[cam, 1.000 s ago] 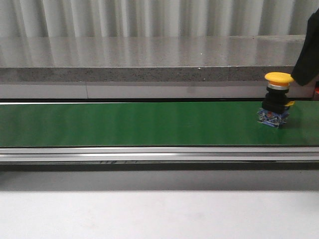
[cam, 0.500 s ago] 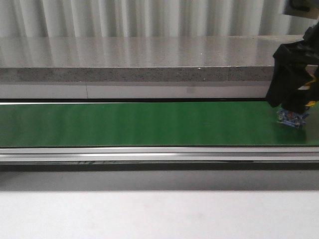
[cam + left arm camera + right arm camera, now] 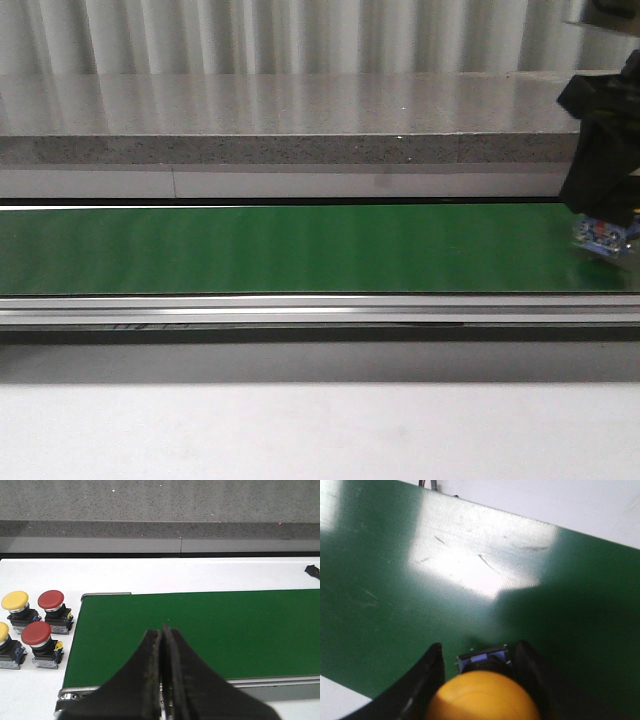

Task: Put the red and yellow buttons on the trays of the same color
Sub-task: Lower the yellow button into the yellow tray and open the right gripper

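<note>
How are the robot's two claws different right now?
The left gripper has its jaws pressed together and holds nothing; the right gripper has its jaws apart on either side of a yellow button. The left one hangs by the belt's end; the right one is low over it. Both are black.

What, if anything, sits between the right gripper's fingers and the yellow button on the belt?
Nothing visible. The right gripper already straddles the yellow button, one finger on either side of its body, over the green belt. Contact can't be confirmed.
</note>
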Robot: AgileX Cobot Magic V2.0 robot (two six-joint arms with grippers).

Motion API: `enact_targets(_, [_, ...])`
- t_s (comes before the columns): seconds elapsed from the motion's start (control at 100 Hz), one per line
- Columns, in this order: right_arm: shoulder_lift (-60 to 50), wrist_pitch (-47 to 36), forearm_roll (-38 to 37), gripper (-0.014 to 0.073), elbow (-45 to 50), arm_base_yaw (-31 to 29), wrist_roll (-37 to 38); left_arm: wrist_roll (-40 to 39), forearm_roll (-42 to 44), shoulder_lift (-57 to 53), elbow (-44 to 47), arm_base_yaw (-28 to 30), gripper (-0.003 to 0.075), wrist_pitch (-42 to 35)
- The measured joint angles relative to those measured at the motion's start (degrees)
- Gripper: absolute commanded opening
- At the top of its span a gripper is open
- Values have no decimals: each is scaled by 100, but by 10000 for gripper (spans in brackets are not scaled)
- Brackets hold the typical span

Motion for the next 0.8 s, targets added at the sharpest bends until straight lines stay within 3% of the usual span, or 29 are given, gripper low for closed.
enact_targets(0.17, [-652, 160, -214, -64, 0, -575, 369, 0, 0, 0, 0, 0, -20, 0])
enact_targets(0.51, [-1513, 599, -781, -64, 16, -2383, 1276, 0, 0, 0, 0, 0, -20, 0])
enact_targets(0.8, [-1753, 598, -1091, -64, 826, -3419, 1607, 0, 0, 0, 0, 0, -20, 0])
